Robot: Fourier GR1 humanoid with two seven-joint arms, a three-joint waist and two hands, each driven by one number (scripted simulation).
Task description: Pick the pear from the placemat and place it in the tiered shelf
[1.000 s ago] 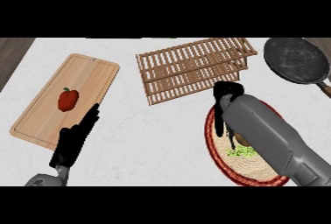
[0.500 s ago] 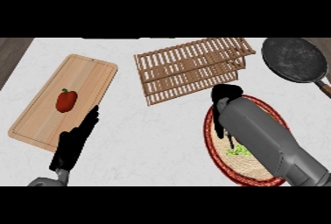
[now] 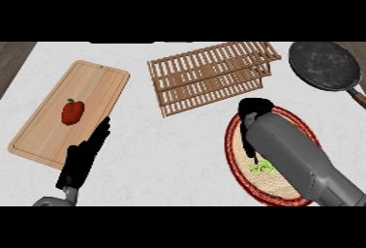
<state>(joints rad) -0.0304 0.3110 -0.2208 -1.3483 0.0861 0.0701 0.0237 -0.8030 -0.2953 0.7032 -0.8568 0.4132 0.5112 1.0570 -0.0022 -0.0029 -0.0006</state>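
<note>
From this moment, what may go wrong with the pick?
The right hand and its forearm cover most of the pear on the placemat, so the grasp may be misjudged. The shelf stands close beyond the hand, so a lift may bump its front edge.

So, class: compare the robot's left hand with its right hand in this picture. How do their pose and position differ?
The left hand lies with straight fingers at the cutting board's right edge; the right hand curls downward.
The left hand is over bare counter; the right hand is over the round placemat's top end, near the tiered shelf.
Both are black.
</note>
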